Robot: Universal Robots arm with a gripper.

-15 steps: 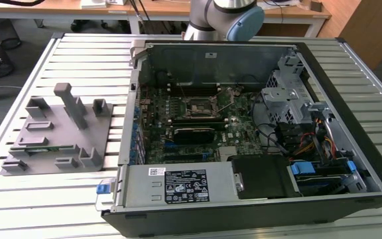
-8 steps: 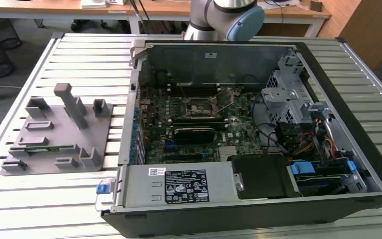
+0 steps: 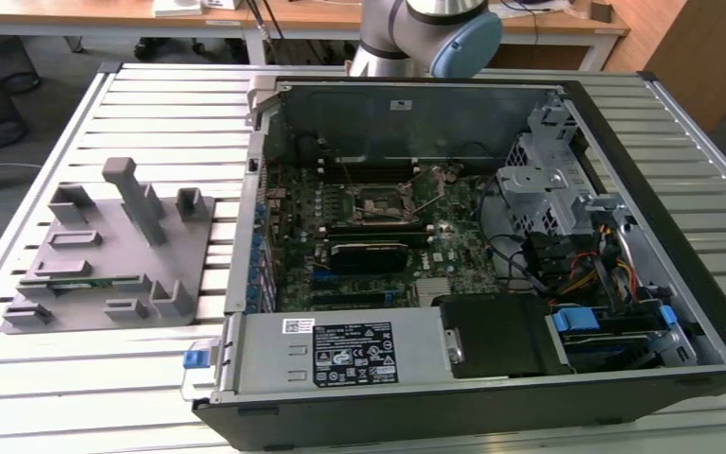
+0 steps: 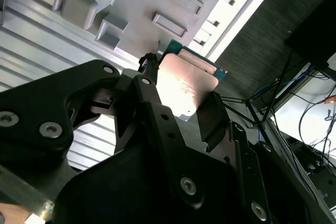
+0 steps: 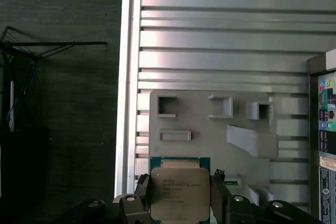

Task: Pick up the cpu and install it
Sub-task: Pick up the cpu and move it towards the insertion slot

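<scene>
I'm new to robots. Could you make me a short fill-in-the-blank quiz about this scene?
1. The gripper holds the cpu by ____ opposite edges.
2. Beneath it lies the ____ fixture tray.
3. In the exterior view, the computer case lies ____, its motherboard showing.

Missing words: two; grey; open.

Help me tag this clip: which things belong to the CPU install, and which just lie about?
Job: silvery square cpu with green rim, gripped in the black hand; open black computer case; its motherboard socket.
Lying about: grey plastic fixture tray; slatted metal table.
</scene>
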